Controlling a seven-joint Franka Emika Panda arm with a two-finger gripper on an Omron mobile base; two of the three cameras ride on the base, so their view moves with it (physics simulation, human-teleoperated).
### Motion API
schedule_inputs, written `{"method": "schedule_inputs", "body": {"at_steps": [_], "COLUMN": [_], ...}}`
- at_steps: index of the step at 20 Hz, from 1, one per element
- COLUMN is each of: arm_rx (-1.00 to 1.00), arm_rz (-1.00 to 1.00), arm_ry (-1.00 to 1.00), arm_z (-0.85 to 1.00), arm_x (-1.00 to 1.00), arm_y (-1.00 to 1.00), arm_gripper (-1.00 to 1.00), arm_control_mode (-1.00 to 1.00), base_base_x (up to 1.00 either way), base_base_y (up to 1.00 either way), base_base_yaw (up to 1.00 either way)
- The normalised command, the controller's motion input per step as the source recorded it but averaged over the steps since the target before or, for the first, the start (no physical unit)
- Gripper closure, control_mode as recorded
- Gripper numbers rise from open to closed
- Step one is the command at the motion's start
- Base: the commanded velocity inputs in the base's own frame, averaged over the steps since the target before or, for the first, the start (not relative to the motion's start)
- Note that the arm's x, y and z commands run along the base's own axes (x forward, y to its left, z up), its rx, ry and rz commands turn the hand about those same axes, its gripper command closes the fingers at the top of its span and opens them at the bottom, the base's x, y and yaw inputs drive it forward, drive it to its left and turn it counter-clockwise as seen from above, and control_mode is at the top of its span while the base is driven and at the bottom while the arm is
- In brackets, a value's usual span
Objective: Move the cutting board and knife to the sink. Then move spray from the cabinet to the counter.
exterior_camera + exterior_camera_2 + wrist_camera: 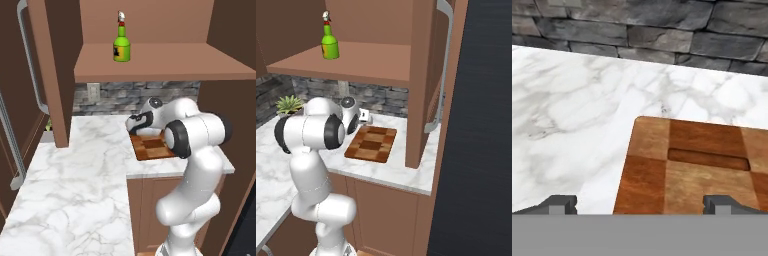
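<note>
The checkered wooden cutting board (148, 148) lies flat on the white marble counter (85, 170), near the stone back wall. My gripper (134, 123) hovers low over the board's back-left corner. In the hand view the gripper (641, 204) is open; one fingertip is over the board (687, 170) and the other over bare marble. The board (372, 144) has a slot handle and nothing lies on it. The green spray (121, 45) stands upright on the shelf of the brown cabinet (160, 67), also seen as the spray (329, 42) from the right. The knife and the sink are out of view.
An open brown cabinet door hangs above the counter left of the board. A grey curved door handle (438, 75) hangs on the panel right of it. A small potted plant (290, 105) stands by the stone wall (662, 30). A tall dark surface (481, 125) borders the counter's end.
</note>
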Motion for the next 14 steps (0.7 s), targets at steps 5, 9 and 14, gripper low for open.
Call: {"method": "schedule_inputs", "body": {"at_steps": [5,9,14], "arm_rx": [0.0,0.0,0.0], "arm_rz": [0.0,0.0,0.0], "arm_ry": [0.01,0.01,0.03], "arm_z": [-0.17,-0.18,-0.17], "arm_x": [0.32,0.3,0.3], "arm_y": [0.0,0.0,0.0], "arm_gripper": [-1.0,-1.0,-1.0], "arm_control_mode": [-1.0,-1.0,-1.0], "base_base_x": [0.0,0.0,0.0], "base_base_y": [0.0,0.0,0.0], "base_base_yaw": [0.0,0.0,0.0]}}
